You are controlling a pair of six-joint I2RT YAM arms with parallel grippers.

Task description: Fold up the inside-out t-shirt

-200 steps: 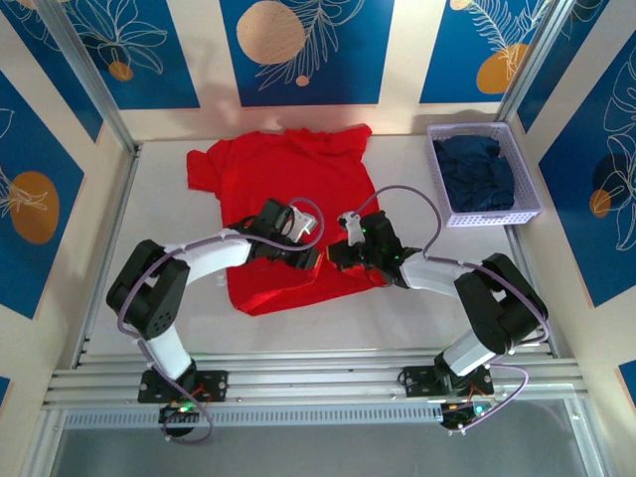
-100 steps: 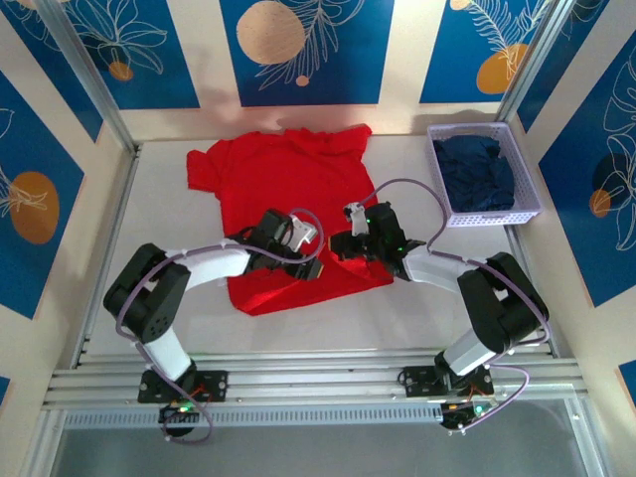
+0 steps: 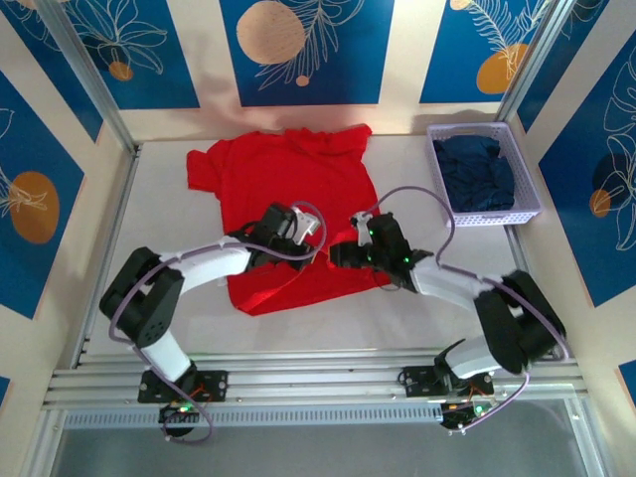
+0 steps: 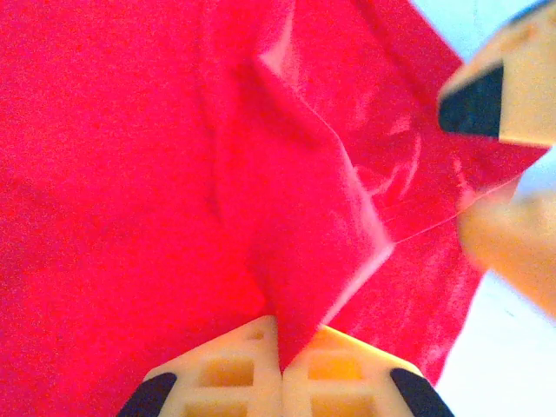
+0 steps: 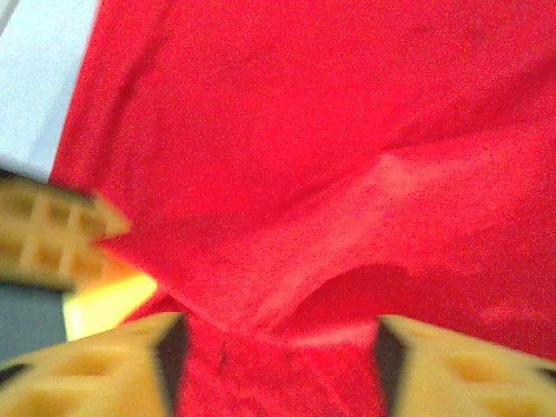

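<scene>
The red t-shirt (image 3: 288,189) lies spread on the white table, its hem towards the arms. Both grippers meet over the shirt's lower half. My left gripper (image 3: 314,253) is shut on a raised fold of the red cloth (image 4: 295,261), pinched right between its fingertips (image 4: 282,352). Facing it, my right gripper (image 3: 340,256) stands open over the shirt (image 5: 304,113). A rumpled ridge of cloth lies between its spread fingers (image 5: 165,356), ungripped, and its midpoint (image 5: 278,356) is over cloth. The right gripper's fingers (image 4: 486,95) show at the left wrist view's right edge.
A lavender basket (image 3: 524,212) holding a dark navy garment (image 3: 477,171) stands at the back right. Bare white table (image 3: 159,248) runs left of the shirt and along the front. Metal frame posts and a rail (image 3: 318,378) border the table.
My left gripper, partly open before, has shut on the cloth fold. My right gripper, shut before, has opened and let go of the cloth, and its arm has shifted slightly right.
</scene>
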